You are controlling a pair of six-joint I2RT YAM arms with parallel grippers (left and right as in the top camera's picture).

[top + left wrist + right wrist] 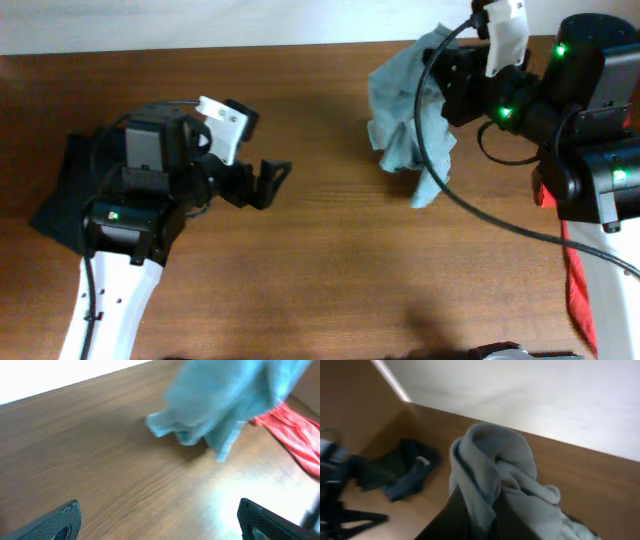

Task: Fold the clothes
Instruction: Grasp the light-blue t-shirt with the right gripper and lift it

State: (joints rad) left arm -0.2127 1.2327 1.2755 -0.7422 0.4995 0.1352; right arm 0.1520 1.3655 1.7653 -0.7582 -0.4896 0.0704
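**T-shirt** (405,110): pale grey-blue, thin cotton. It is bunched into a loose crumpled mass, unfolded, at the far right part of the table (330,270). Its upper folds are gathered at the right tool, and the rest hangs down in creases. The left wrist view shows its lower edge (225,400) close to the wood with a shadow beneath. Whether it touches the wood cannot be told.

**Right tool** (480,515): clamped on the T-shirt. Cloth rises between the two dark fingers and drapes over them, hiding the tips from above.

**Left tool** (270,180): jaws spread wide apart, holding nothing. It sits over bare wood left of centre, well apart from the T-shirt and pointing toward it.

**Navy garment** (60,195): dark and crumpled, lying at the left edge of the table, partly covered by the left arm in the overhead view.

**Red garment** (578,290): red-orange, lying along the right edge of the table beside the right arm, near the T-shirt but apart from it.

**Table**: brown wood grain, with a white wall beyond the far edge.
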